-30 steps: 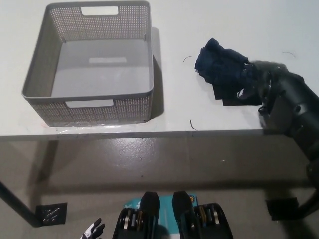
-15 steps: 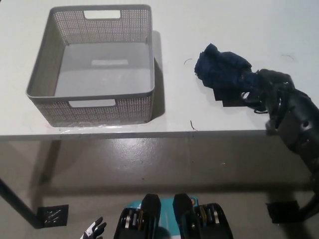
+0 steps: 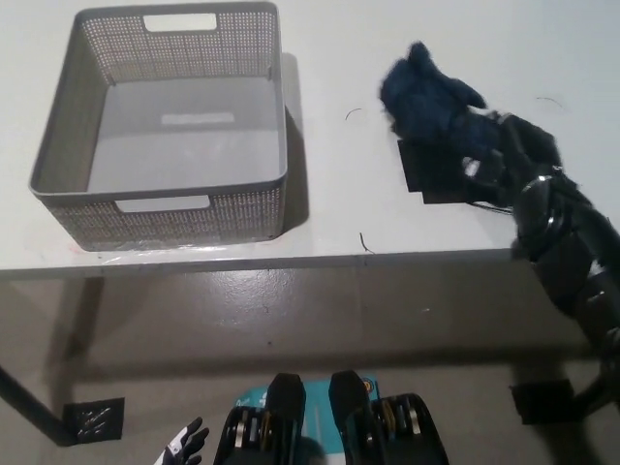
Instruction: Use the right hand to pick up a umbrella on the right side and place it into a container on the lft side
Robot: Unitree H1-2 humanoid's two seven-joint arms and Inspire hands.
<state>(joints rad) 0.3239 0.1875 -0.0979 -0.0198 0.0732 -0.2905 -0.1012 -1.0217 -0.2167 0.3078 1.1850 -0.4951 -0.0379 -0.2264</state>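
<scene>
A dark blue folded umbrella (image 3: 426,94) is at the right side of the white table (image 3: 339,203). My black right hand (image 3: 496,155) is shut on its near end. The umbrella is tilted up, with a black mat on the table under it. The grey perforated basket (image 3: 160,203) stands at the table's left with nothing in it. It is well apart from the umbrella. My white left hand (image 3: 184,448) rests low at the bottom left, below the table, with its fingers apart and holding nothing.
The table's front edge runs across the middle of the picture, with grey floor below it. A few thin dark threads (image 3: 363,242) lie on the table between basket and umbrella.
My right hand has closed on the umbrella's near end. The whole picture has also shifted a little.
</scene>
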